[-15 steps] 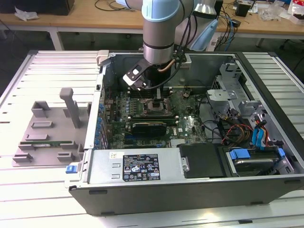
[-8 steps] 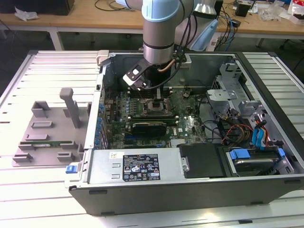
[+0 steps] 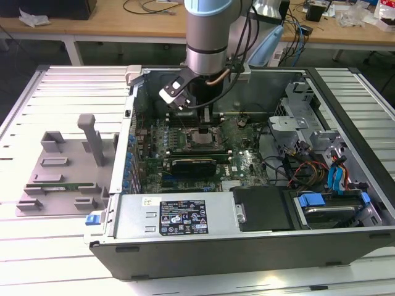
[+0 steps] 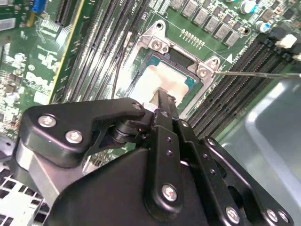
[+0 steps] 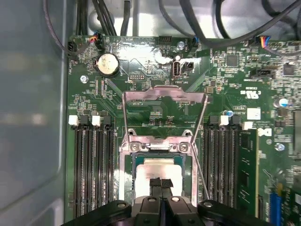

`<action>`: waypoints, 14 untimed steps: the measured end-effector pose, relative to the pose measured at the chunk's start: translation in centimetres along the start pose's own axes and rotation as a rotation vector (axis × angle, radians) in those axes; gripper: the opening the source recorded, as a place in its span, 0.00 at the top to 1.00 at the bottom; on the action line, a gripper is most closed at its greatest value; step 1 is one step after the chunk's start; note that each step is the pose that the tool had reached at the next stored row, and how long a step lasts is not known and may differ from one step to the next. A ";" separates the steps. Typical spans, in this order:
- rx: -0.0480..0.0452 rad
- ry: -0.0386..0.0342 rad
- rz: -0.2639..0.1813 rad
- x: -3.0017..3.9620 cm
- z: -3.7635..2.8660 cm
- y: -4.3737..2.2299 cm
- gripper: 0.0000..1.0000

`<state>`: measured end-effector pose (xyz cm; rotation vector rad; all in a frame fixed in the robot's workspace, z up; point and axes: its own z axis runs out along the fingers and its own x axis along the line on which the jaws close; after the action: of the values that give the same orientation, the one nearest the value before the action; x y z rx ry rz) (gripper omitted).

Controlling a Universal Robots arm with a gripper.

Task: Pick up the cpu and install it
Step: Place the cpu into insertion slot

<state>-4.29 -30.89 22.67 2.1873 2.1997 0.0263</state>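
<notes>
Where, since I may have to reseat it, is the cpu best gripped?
Probably by two opposite thin edges, from straight above: the cpu lies flat in the socket with the load plate raised, so only its top is open.

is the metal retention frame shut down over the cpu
No, the frame is hinged open and the cpu lies with its silver top uncovered.
</notes>
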 end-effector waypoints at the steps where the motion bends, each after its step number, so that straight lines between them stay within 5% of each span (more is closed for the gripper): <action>1: 0.0000 -0.0001 0.000 -0.01 -0.39 0.01 0.89; 6: 0.0000 0.0000 0.000 -0.03 -2.16 0.09 0.89; 14: -0.0001 0.0000 0.000 -0.04 -2.35 0.09 0.89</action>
<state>-4.29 -30.89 25.02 2.1873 2.1997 0.0264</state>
